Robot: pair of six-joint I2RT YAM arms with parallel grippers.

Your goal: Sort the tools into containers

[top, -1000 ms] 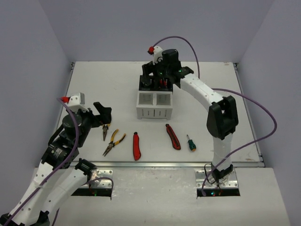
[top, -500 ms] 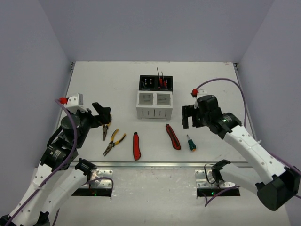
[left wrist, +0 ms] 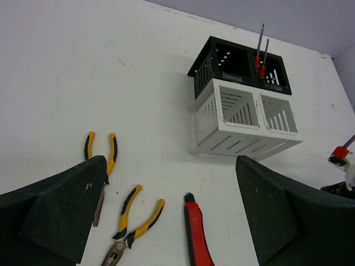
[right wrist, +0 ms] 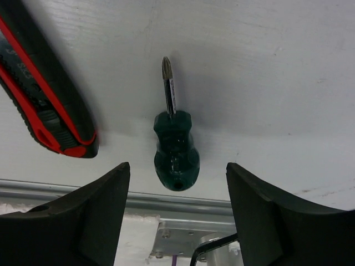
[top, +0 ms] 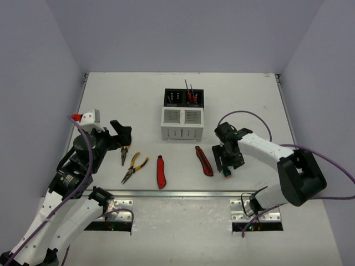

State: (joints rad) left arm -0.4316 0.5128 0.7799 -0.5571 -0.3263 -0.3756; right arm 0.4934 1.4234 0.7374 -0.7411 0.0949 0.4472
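White table (top: 119, 102) holds scattered tools (top: 161, 173) between lilac walls (top: 183, 33).

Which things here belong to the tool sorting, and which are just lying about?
Job: two yellow-handled pliers, two red-and-black utility knives, green-handled stubby screwdriver, red-handled screwdrivers, black plastic box, white slotted box.
Not job: purple cables, metal base plates.

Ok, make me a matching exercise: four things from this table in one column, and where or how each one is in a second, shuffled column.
Column one
1. stubby green-handled screwdriver
2. two thin red-handled screwdrivers
3. white slotted plastic box
4. two yellow-and-black-handled pliers

Column two
A. both compartments empty
B. lying on the table by the left gripper
C. between the right gripper's open fingers, untouched
D. standing in the black plastic box

Pairs: 1-C, 2-D, 3-A, 4-B
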